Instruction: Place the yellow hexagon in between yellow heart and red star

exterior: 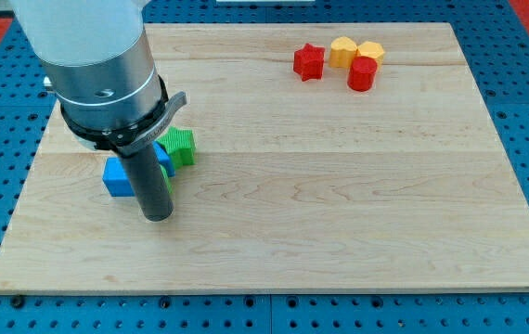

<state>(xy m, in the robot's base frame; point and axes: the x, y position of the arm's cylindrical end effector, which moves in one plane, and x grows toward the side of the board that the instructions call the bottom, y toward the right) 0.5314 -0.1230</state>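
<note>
While rod sits near bench (339, 232) left edge:
my tip (158, 216): clear of blue block (119, 176), green block (180, 146) just behind
end effector: bare rod, no jaws
yellow hexagon (371, 51): top-right area, touching yellow heart (342, 50), red cylinder (362, 73)
red star (309, 62): just left of heart

Robot arm (83, 37): a broad cylindrical body, white and smooth in its upper section, passing below into a brushed silver-grey metal band (102, 83). Beneath the band sits a black ring-shaped collar (116, 130) with a thin grey bracket edge projecting toward the view's right. From the collar descends a straight, dark grey cylindrical rod (148, 181), plain and unmarked, ending in my tip (158, 218), a flat round end of the same dark colour.
</note>
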